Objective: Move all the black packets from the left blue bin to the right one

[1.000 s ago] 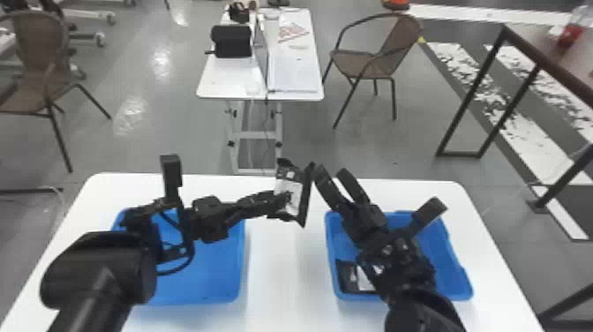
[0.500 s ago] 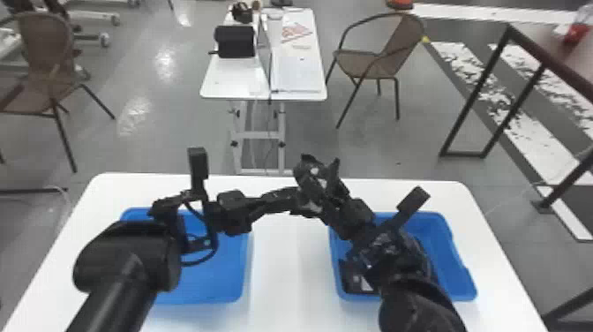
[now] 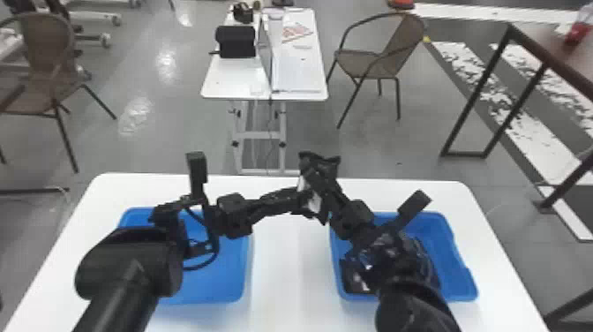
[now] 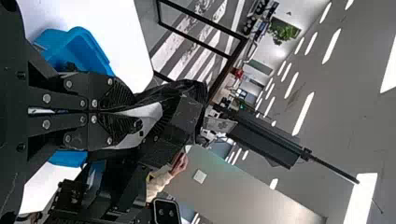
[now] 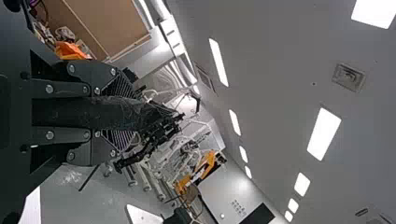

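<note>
Over the gap between the bins, my left gripper and right gripper meet at one black packet with a white label. In the left wrist view, the left gripper is shut on the packet. The right wrist view has dark crinkled plastic of the packet filling the space between the fingers of the right gripper. The left blue bin is partly behind the left arm. Black packets lie in the right blue bin, partly covered by the right arm.
Both bins stand on a white table, with bare tabletop between them. Beyond its far edge are a smaller white table, chairs and, at the right, a dark-framed table.
The left gripper has carried the packet rightward to the right gripper. The right gripper's fingers, spread apart a second ago, have come together around the packet.
</note>
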